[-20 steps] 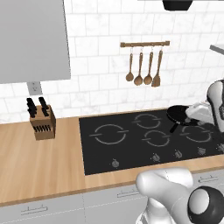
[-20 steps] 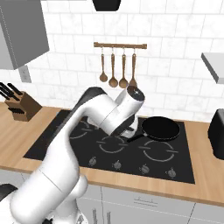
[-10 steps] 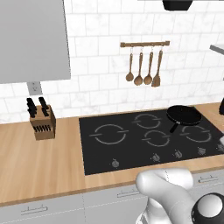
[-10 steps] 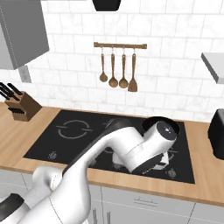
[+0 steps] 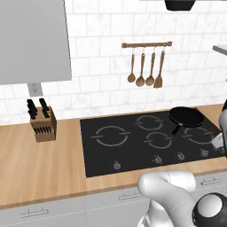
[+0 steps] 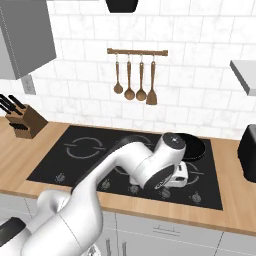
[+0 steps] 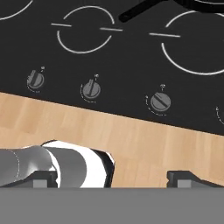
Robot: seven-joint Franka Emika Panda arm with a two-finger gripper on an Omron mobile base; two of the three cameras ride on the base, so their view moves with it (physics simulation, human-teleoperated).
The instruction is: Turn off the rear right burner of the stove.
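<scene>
The white arm bends low and forward over the front right part of the stove (image 6: 75,160), its wrist hanging just above the knob row near the right-hand burner rings; the claw (image 7: 113,177) points down at the front edge, with its two dark fingertips (image 7: 43,178) set well apart over the wooden surface (image 7: 131,140) and nothing between them; the stove is a wide flat black glass cooktop sunk into the surface below the tiled wall, just right of centre in the left base view (image 5: 133,146); four thin grey segmented ring marks show on it there, one large at the left, two smaller in the middle, one at the right; a row of small round knobs runs along its front edge, three of them plain in the hand view, each grey with a slot and a faint dial arc (image 7: 160,102); one black pan (image 5: 186,116) sits on the rear right ring, its handle reaching toward the front; one wooden knife block (image 5: 43,125) stands on the surface left of the stove; four wooden utensils (image 5: 144,71) hang from one rail on the wall.
</scene>
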